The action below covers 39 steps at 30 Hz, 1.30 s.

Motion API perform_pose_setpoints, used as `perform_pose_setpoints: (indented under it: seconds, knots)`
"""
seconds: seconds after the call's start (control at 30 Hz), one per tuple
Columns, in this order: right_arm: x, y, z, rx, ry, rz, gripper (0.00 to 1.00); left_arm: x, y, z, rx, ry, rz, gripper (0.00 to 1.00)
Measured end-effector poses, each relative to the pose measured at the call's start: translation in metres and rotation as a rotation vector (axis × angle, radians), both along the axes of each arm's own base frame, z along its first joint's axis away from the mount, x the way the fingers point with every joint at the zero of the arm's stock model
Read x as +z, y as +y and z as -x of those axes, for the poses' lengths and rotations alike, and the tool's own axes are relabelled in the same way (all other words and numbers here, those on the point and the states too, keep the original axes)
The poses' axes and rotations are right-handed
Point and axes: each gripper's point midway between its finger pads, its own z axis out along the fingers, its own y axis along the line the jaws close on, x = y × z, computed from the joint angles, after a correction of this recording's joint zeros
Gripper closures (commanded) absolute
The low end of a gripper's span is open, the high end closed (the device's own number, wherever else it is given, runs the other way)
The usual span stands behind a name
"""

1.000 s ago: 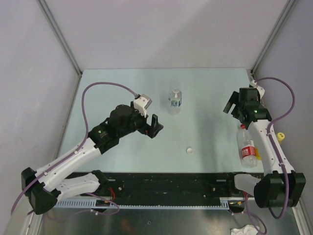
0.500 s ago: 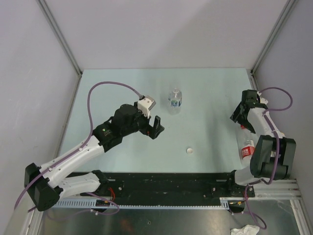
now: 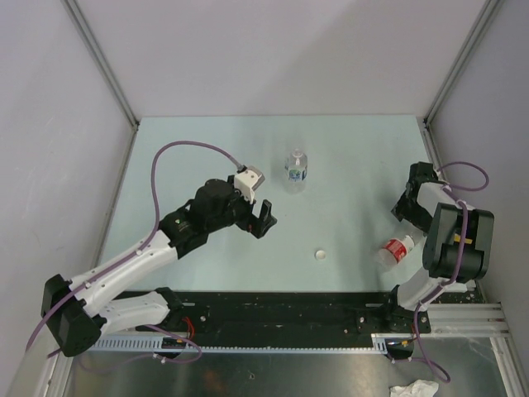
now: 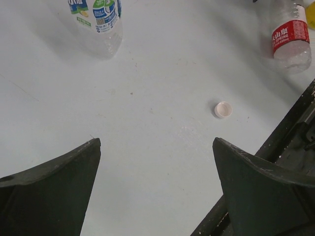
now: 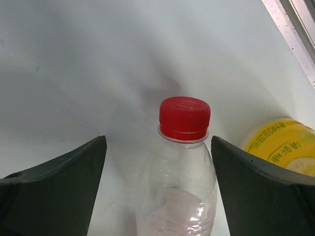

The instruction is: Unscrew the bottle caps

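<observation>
Swung round since a second ago, the red-label bottle (image 3: 397, 248) now sits at a slant in the lower right of the overhead view instead of along the right edge, and the right arm has folded back over it. The right gripper (image 5: 157, 140) stands wide, a finger on either side of the red cap (image 5: 184, 118) with a clear gap only on the left, gripping nothing; the yellow bottle (image 5: 278, 147) shows just right of it. The left gripper (image 4: 156, 142) hangs fully open and empty over the table (image 3: 355, 157). The white cap (image 3: 321, 255) lies loose at lower centre, and the blue-green-label bottle (image 3: 296, 169) stands at upper centre.
</observation>
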Motion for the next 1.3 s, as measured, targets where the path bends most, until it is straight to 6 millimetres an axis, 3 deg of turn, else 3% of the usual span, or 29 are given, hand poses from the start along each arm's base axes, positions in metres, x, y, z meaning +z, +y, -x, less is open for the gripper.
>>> perform_pose_setpoints:
  seconds: [0.1,0.33,0.5,0.7,0.83,1.07,1.3]
  knots:
    - [-0.005,0.0,-0.001,0.005,0.006,-0.006,0.18,-0.001,0.0,0.0,0.0,-0.001,0.001,0.01]
    - [-0.008,0.008,-0.009,0.032,-0.019,-0.049,0.55,0.0,0.001,0.001,0.0,-0.006,0.005,0.01]
    - [-0.01,0.02,-0.016,0.064,-0.04,-0.095,0.68,0.004,0.002,0.002,0.0,-0.014,0.013,0.01]
    - [-0.007,0.06,-0.035,0.167,-0.107,-0.206,0.81,0.008,0.005,0.005,0.001,-0.028,0.026,0.01]
    - [0.01,0.101,-0.052,0.26,-0.209,-0.33,0.83,0.015,0.007,0.007,0.002,-0.044,0.043,0.01]
    - [0.084,0.16,-0.08,0.431,-0.489,-0.533,0.85,0.026,0.008,0.01,0.008,-0.045,0.082,0.0]
    - [0.211,0.209,-0.076,0.691,-0.875,-0.599,0.85,0.049,-0.003,0.017,-0.022,-0.018,0.169,0.01]
